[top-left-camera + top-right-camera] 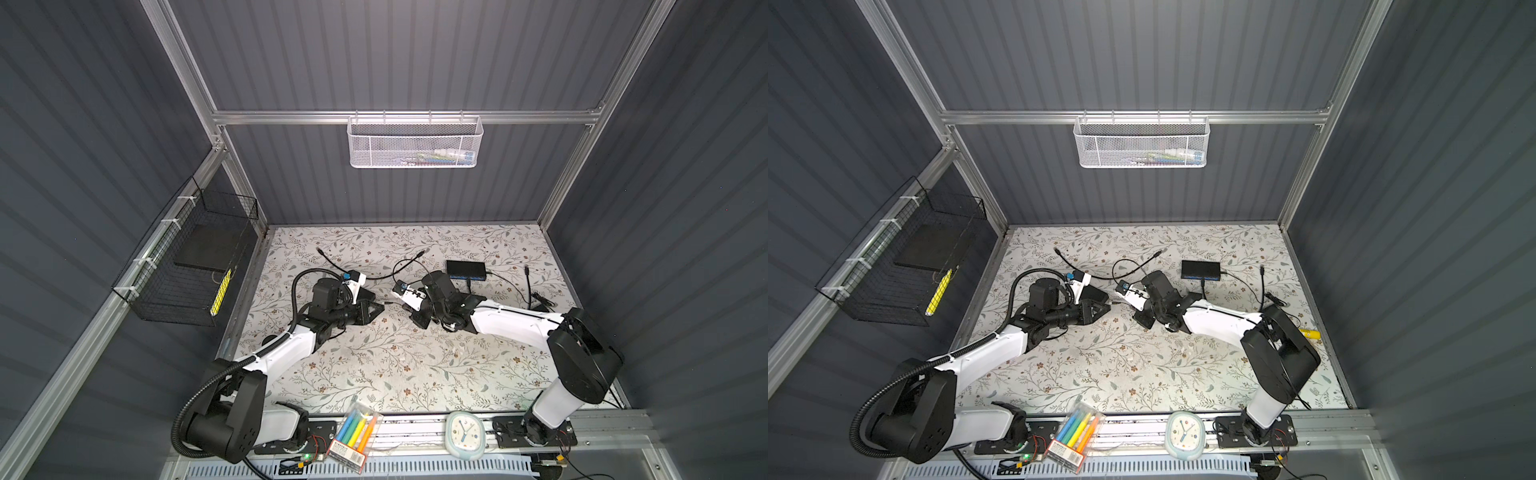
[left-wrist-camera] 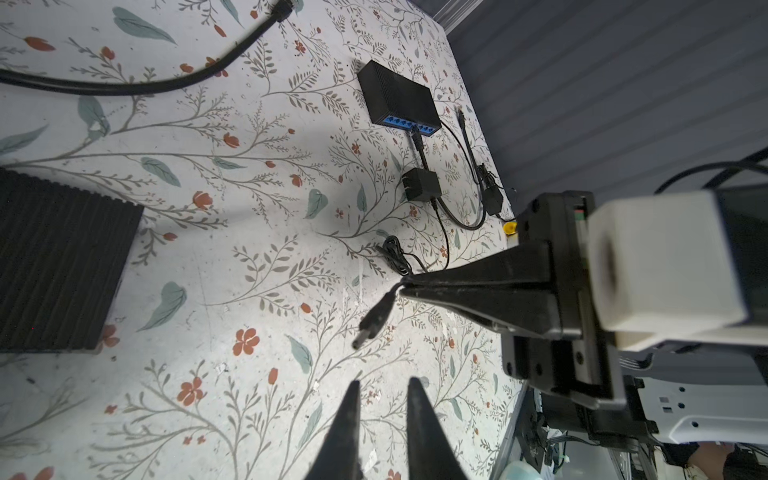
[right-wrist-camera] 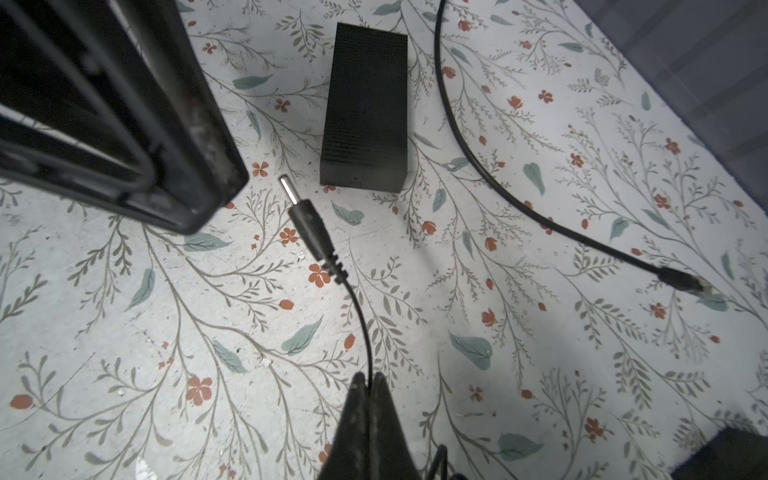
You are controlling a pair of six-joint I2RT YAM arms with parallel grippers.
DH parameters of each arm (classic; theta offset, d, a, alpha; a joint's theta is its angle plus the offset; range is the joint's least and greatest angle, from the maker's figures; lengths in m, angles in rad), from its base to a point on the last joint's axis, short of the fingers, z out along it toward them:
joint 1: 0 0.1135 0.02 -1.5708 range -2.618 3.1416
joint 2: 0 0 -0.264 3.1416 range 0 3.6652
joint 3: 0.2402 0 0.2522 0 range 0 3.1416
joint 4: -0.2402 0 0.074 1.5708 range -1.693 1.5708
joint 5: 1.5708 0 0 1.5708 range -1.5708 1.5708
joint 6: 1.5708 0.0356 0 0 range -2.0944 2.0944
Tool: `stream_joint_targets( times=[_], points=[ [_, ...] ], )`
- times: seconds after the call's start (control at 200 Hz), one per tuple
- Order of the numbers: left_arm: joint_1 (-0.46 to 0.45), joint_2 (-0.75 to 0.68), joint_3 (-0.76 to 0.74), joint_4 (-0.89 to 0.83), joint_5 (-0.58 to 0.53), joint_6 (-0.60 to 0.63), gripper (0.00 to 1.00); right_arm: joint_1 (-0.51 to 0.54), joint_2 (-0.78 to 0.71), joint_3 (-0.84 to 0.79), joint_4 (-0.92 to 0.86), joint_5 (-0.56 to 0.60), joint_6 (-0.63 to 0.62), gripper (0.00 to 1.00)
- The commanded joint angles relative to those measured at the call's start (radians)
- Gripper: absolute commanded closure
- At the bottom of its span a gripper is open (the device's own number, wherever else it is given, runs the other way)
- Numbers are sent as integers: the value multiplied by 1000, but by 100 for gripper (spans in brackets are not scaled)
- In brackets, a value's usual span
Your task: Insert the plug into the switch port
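Note:
My right gripper (image 3: 369,376) is shut on the thin black cord just behind the barrel plug (image 3: 309,224). The plug (image 2: 374,320) hangs free a little above the mat, its metal tip aimed past the end face of a black ribbed box (image 3: 365,108). I cannot make out a port on that face. In a top view the right gripper (image 1: 405,307) faces my left gripper (image 1: 381,306) across a small gap. The left gripper (image 2: 384,386) is open by a narrow gap and holds nothing. A black switch with blue ports (image 1: 465,269) sits at the back right.
Two loose black cables (image 1: 332,262) (image 1: 409,262) lie on the floral mat behind the arms. A power adapter (image 2: 419,185) and coiled cord lie near the switch. A black wire basket (image 1: 187,266) hangs on the left wall. Markers (image 1: 353,436) and a clock (image 1: 465,434) rest on the front rail.

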Motion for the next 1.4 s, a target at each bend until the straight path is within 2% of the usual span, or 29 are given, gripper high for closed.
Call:
stream_joint_targets(
  times=[0.0,0.05,0.12,0.19,0.35,0.705,1.256,1.396],
  points=[
    [1,12,37,33,10,-6,79,-5,-26,-17,30,-26,24,100],
    [1,9,37,29,-5,-3,78,-5,-28,-20,30,-31,22,100],
    [2,1,41,24,-21,0,69,-5,-29,-23,23,-37,21,100],
    [2,-9,43,17,-36,5,65,-5,-33,-27,16,-48,17,100],
    [2,-14,59,11,-42,13,63,-5,-39,-35,11,-58,13,100],
    [2,18,57,48,12,0,79,-5,-47,-29,24,-59,20,100],
    [2,25,44,64,30,-5,91,-5,-42,-24,35,-56,36,100],
    [3,24,42,64,32,-4,87,-5,-40,-22,38,-56,42,100]
  ],
)
